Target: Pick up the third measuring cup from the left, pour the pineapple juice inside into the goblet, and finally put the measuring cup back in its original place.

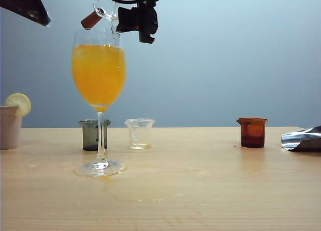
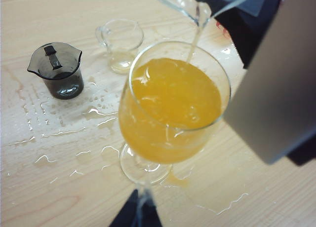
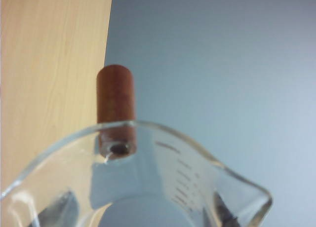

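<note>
My right gripper [image 1: 122, 17] hangs at the top of the exterior view, shut on the third measuring cup [image 1: 106, 9]. The cup is tipped over the goblet [image 1: 99, 85], its brown stub handle [image 1: 91, 20] pointing away. The right wrist view shows the clear cup [image 3: 163, 187] with its graduation marks, the handle [image 3: 116, 108] and dark fingers [image 3: 223, 212] through the glass. A thin pale stream of pineapple juice [image 2: 195, 37] runs from the cup's lip [image 2: 197, 5] into the goblet [image 2: 175, 103], which is nearly full of orange liquid. My left gripper [image 2: 137, 213], shut and empty, hovers high at the goblet's left [image 1: 42, 19].
On the table stand a grey cup [image 1: 94, 134], a clear flared cup [image 1: 139, 133] and an amber cup [image 1: 252, 132]. A pale cup with a lemon slice [image 1: 11, 123] is far left, crumpled foil [image 1: 302, 139] far right. Spilled liquid [image 2: 94, 111] lies round the goblet's foot.
</note>
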Tool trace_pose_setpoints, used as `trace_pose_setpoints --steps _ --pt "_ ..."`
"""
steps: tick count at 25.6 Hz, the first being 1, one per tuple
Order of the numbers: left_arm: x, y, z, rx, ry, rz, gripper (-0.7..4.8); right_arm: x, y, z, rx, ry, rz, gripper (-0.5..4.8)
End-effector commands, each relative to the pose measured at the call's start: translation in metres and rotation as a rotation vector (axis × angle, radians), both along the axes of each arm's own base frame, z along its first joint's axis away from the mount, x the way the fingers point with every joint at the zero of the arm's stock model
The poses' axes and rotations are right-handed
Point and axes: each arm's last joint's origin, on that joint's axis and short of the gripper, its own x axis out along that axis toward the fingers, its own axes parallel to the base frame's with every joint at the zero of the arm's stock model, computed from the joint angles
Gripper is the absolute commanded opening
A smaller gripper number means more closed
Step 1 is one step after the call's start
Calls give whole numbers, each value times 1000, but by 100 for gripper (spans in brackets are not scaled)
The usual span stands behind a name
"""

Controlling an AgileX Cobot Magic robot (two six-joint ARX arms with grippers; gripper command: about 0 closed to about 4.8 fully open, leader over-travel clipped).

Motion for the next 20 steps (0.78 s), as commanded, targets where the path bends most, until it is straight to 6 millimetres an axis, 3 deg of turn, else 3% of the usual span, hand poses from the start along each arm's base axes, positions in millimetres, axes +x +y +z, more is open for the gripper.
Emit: trace_pose_setpoints --steps 1,8,10,15,20 --pt "0 0 2 -5 -11 -1 -5 -1 0 12 242 78 0 105" --pt "0 0 3 -10 -20 -1 -5 -1 -2 15 496 260 -11 102" --pt "1 0 4 -16 -30 -2 -5 2 -12 21 662 369 -34 103" --pt "3 -2 8 -44 -67 -12 -5 15 -38 27 850 453 -105 103" --pt "4 -4 12 -88 -99 -49 -5 37 -83 22 1139 593 -183 103"
